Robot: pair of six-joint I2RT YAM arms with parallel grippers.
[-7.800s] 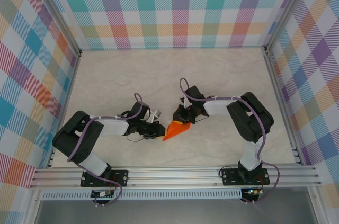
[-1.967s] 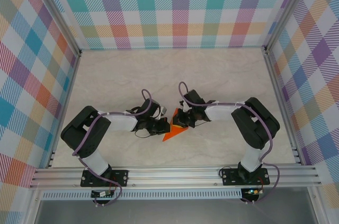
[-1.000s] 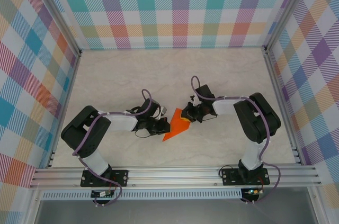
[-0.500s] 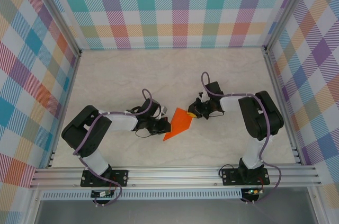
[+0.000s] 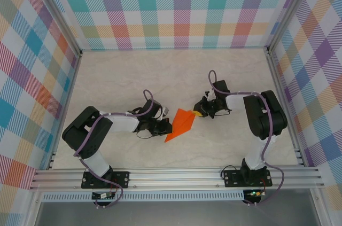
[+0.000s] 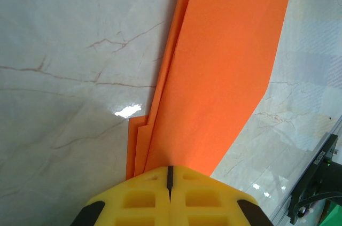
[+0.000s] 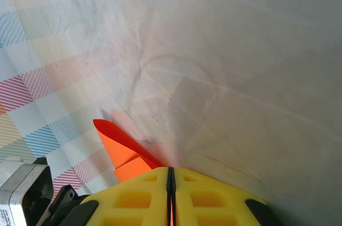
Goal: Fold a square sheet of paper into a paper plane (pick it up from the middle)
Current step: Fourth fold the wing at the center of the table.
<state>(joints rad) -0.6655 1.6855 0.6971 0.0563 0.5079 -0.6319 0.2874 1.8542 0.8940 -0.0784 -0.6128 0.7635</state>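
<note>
Orange paper (image 5: 181, 124), creased to a point, sat mid-table (image 5: 133, 76) with the left tool (image 5: 164, 126) clamped on its left edge and the right tool (image 5: 199, 113) still part open at its far corner, probably anchoring one side while the other went to draw a flap open.

A pale marble-patterned table (image 5: 133, 76) sits enclosed by pastel plaid walls (image 5: 176, 7) on aluminium framing (image 5: 176, 175).
</note>
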